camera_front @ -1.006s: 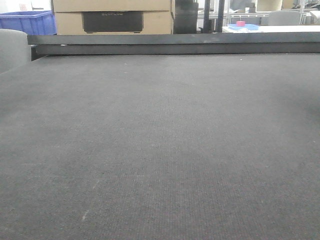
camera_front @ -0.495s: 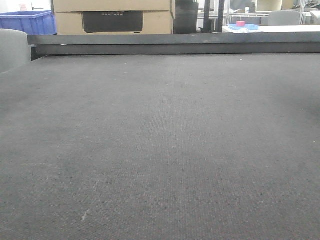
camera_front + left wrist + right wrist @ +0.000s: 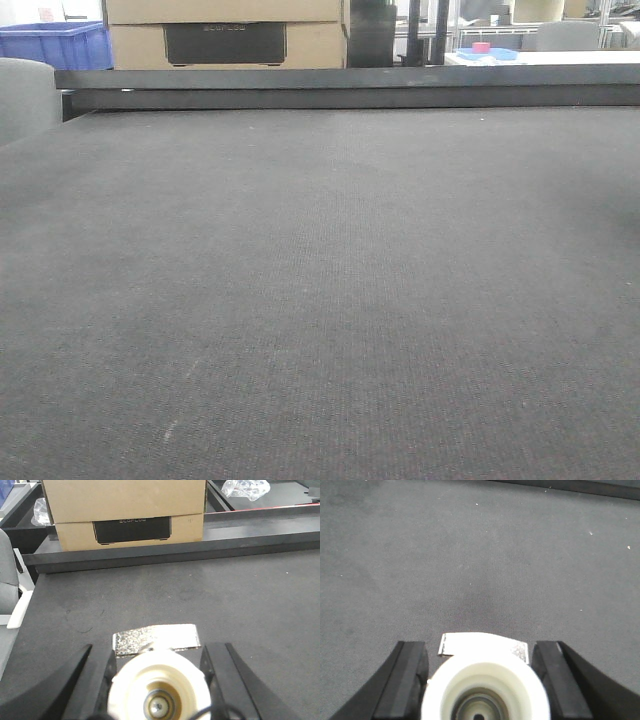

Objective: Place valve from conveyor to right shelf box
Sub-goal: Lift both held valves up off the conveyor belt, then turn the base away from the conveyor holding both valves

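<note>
The conveyor [image 3: 320, 280] is a wide dark grey woven belt that fills the front view, edged at the back by a black rail [image 3: 350, 88]. No valve shows in any view, and the right shelf box is out of view. My left gripper [image 3: 157, 647] hangs over the belt [image 3: 210, 595] near the rail [image 3: 150, 555], jaws wide apart with nothing held. My right gripper [image 3: 480, 642] is over bare belt [image 3: 470, 555], jaws also wide apart and empty. A white round hub with a foil strip, part of each gripper, sits between the fingers.
A cardboard box [image 3: 225, 35] with a black panel stands behind the rail, and also shows in the left wrist view [image 3: 125, 510]. A blue bin [image 3: 55, 45] is at the back left. A grey rounded part [image 3: 25, 95] is at the belt's left edge. A crumpled plastic bag [image 3: 245, 487] lies behind.
</note>
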`<control>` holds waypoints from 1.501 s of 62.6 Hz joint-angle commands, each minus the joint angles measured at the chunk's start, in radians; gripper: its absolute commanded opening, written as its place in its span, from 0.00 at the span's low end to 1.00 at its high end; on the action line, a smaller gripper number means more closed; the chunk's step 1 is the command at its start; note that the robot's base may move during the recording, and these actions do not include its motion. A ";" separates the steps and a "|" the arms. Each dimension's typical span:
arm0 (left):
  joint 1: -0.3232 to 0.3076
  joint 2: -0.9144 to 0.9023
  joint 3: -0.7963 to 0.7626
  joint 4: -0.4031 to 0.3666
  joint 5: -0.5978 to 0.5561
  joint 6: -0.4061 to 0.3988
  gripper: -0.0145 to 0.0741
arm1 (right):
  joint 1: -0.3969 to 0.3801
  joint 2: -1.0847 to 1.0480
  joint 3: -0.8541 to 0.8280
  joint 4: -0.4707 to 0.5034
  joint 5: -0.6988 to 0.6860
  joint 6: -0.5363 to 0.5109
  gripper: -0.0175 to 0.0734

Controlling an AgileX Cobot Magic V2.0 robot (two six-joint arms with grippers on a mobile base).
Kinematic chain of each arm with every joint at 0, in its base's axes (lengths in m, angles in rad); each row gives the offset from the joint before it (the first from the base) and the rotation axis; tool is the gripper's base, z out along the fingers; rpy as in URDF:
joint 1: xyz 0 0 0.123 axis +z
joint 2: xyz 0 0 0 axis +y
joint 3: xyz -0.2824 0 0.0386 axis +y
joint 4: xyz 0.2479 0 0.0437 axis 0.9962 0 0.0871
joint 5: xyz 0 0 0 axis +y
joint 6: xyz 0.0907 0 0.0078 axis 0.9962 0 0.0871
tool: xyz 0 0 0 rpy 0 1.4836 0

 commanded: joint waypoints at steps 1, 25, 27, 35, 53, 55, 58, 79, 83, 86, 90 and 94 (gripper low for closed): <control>-0.006 -0.010 -0.012 -0.010 -0.059 -0.007 0.04 | -0.007 -0.019 -0.012 -0.006 -0.070 -0.007 0.01; -0.006 -0.009 -0.012 -0.010 -0.168 -0.007 0.04 | -0.007 -0.019 -0.012 -0.006 -0.272 -0.007 0.01; -0.006 -0.009 -0.012 -0.010 -0.173 -0.007 0.04 | -0.007 -0.019 -0.012 -0.006 -0.286 -0.007 0.01; -0.006 -0.009 -0.012 -0.010 -0.175 -0.007 0.04 | -0.007 -0.019 -0.012 -0.006 -0.322 -0.007 0.01; -0.006 -0.009 -0.012 -0.010 -0.077 -0.007 0.04 | -0.007 -0.019 -0.012 -0.006 -0.429 -0.007 0.01; -0.006 -0.009 -0.012 -0.010 -0.070 -0.007 0.04 | -0.007 -0.019 -0.012 -0.006 -0.431 -0.007 0.01; -0.006 -0.009 -0.012 -0.010 -0.063 -0.007 0.04 | -0.007 -0.019 -0.012 -0.006 -0.435 -0.007 0.01; -0.006 -0.009 -0.012 -0.010 -0.058 -0.007 0.04 | -0.007 -0.019 -0.012 -0.006 -0.449 -0.007 0.01; -0.006 -0.009 -0.012 -0.010 -0.058 -0.007 0.04 | -0.007 -0.019 -0.012 -0.006 -0.449 -0.007 0.01; -0.006 -0.009 -0.012 -0.010 -0.058 -0.007 0.04 | -0.007 -0.019 -0.012 -0.006 -0.449 -0.007 0.01; -0.006 -0.009 -0.012 -0.010 -0.058 -0.007 0.04 | -0.007 -0.019 -0.012 -0.006 -0.449 -0.007 0.01; -0.006 -0.009 -0.012 -0.010 -0.058 -0.007 0.04 | -0.007 -0.019 -0.012 -0.006 -0.449 -0.007 0.01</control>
